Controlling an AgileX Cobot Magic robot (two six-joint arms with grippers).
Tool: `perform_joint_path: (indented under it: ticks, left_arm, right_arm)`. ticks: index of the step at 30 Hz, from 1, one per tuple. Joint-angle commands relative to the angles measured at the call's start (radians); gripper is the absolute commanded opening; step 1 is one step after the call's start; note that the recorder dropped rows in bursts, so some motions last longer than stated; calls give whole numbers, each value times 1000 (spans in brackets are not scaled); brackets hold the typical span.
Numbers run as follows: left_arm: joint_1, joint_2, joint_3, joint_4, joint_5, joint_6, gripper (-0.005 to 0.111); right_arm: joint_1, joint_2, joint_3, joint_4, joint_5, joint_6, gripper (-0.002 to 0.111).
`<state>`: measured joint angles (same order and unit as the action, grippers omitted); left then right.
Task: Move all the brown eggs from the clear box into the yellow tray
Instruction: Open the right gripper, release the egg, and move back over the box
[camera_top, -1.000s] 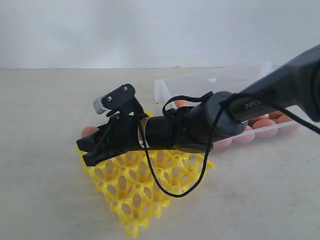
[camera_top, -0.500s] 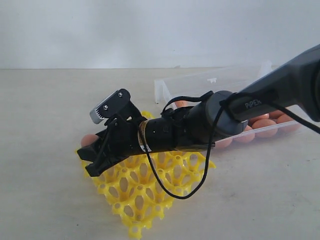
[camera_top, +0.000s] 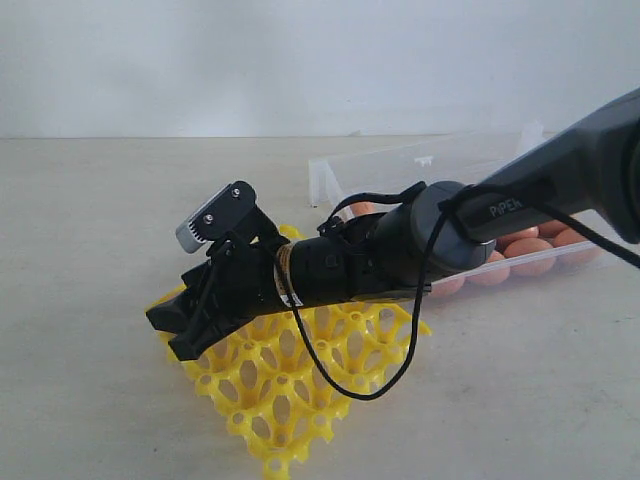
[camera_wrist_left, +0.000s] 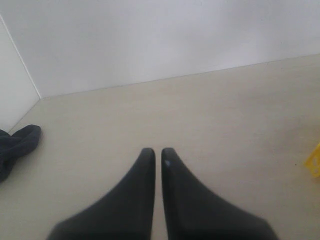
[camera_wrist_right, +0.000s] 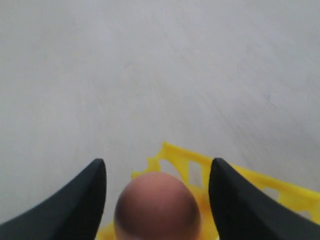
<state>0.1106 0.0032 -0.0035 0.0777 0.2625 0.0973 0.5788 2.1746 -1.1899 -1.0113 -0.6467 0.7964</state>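
Right gripper (camera_wrist_right: 155, 200): jaws wide apart, an egg (camera_wrist_right: 157, 205) sitting between them with a gap on each side; it looks let go rather than clamped, though the wrist view cuts off the lower half.
Egg's place: at the far-left corner of the yellow tray (camera_top: 300, 375), about 9 o'clock on the tray in the exterior view, where the gripper itself hides it.
Egg's axis: rounded end pointing up toward the wrist camera, so apparently upright in a cup.
Key relation: the egg lies straight ahead between the fingers, so the hand should probably back out along its own line, toward 3 o'clock, to avoid knocking it.
Remaining eggs (camera_top: 528, 250): in the clear box (camera_top: 420, 160) at 2 o'clock from the tray, on the right arm's side.
Left gripper (camera_wrist_left: 156, 155): fingers together, holding nothing, over bare table, with only a sliver of tray at the edge of its view.
Nearer arm: the right one, for both tray and box.
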Motion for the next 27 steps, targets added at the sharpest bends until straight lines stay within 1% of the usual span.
perform_joint_path:
  ticks: [1, 8, 10, 13, 19, 22, 27]
  left_arm:
    - [-5, -3, 3, -2, -8, -3, 4]
    - [-5, -3, 3, -2, -8, -3, 4]
    - [-5, -3, 3, -2, -8, -3, 4]
    - [-5, -3, 3, -2, -8, -3, 4]
    - [-5, -3, 3, -2, -8, -3, 4]
    - [-5, -3, 3, -2, -8, -3, 4]
    - [-5, -3, 3, -2, -8, -3, 4]
  right_arm:
    - [0, -14, 0, -4, -19, -1, 54]
    - [0, -85, 0, -4, -13, -44, 54]
    - [0, -112, 0, -4, 18, -44, 54]
    - [0, -166, 0, -6, 120, -44, 54]
    - [0, -294, 0, -6, 471, -42, 54]
    - [0, -361, 0, -6, 682, -40, 54]
    - [0, -433, 0, -4, 1099, -66, 54]
